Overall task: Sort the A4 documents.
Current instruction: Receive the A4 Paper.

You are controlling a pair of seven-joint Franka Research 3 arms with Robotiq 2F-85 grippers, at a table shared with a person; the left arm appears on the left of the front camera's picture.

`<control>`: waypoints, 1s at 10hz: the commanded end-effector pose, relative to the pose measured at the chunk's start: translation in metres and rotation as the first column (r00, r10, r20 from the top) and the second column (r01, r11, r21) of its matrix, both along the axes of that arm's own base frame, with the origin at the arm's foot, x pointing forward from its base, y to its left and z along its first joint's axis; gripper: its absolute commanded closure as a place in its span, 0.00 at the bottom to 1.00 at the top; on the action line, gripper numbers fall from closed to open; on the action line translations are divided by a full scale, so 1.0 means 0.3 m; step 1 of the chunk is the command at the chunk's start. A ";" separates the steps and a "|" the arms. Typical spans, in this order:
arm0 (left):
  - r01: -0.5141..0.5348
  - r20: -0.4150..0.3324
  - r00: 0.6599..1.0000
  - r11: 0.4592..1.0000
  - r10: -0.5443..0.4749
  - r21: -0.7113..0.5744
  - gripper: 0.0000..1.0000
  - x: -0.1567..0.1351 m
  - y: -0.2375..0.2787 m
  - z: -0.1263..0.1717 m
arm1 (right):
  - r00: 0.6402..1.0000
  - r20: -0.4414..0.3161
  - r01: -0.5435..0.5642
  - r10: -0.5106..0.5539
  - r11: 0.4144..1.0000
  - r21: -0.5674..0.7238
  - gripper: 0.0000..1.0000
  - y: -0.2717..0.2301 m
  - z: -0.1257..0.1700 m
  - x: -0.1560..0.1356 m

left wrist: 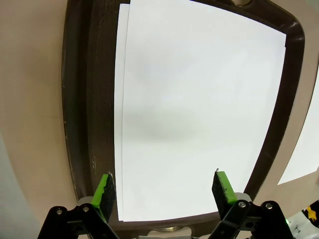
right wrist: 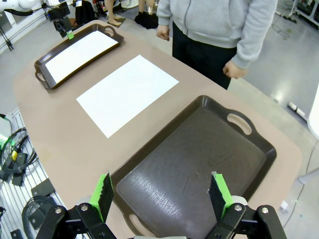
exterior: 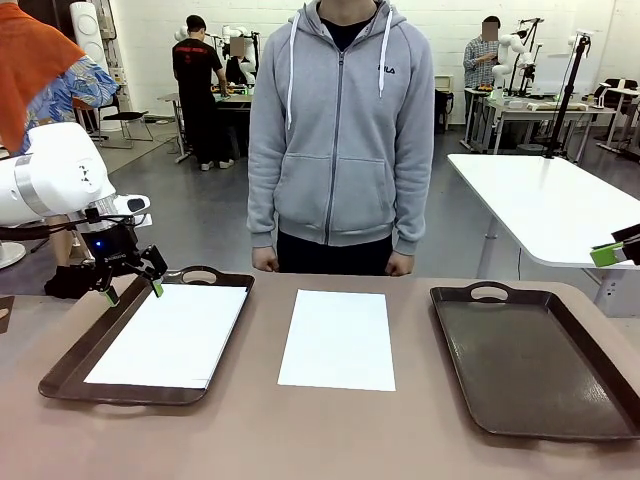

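Left jaws: spread wide, holding nothing, poised over the far end of the left tray [exterior: 66, 366].
Right jaws: spread wide, empty, high above the bare right tray [right wrist: 199, 164].
A4 documents [exterior: 170, 335]: offset stack in the left tray; another sheet [exterior: 338, 338] lies flat on the surface [exterior: 300, 430] between the trays.
Hard to tell: number of sheets in the stack.
Left arm [exterior: 50, 180]: wrist angled downward.

light: bright, even, likely overhead | shadows: soft | wrist views: edges bowed
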State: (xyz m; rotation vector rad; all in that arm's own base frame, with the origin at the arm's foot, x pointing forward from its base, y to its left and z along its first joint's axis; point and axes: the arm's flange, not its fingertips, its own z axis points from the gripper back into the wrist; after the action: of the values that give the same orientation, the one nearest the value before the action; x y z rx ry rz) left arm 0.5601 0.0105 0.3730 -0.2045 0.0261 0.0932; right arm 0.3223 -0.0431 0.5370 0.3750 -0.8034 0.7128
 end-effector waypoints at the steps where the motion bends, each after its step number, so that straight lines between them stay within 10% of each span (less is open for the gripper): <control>1: -0.028 0.058 0.998 0.991 0.020 0.130 0.00 -0.014 -0.050 0.063 | 1.000 0.000 -0.019 0.019 1.000 0.019 0.00 0.002 -0.008 0.006; 4: 0.150 0.320 0.925 0.971 -0.205 0.188 0.00 -0.167 -0.046 0.388 | 1.000 0.000 -0.019 0.019 1.000 0.019 0.00 0.002 -0.008 0.006; 6: 0.280 0.550 0.765 0.942 -0.334 0.183 0.00 -0.245 -0.077 0.509 | 1.000 0.000 -0.019 0.019 1.000 0.019 0.00 0.002 -0.008 0.006; 10: 0.640 0.773 0.458 0.766 -0.439 0.056 0.00 -0.341 -0.097 0.599 | 1.000 0.000 -0.019 0.019 1.000 0.019 0.00 0.002 -0.008 0.006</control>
State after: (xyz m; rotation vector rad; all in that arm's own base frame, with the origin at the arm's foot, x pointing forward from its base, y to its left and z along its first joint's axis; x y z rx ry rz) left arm 0.4618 -0.0530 0.5665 -0.2781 -0.7587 -0.5447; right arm 0.3223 -0.0433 0.5370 0.3744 -0.8030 0.7121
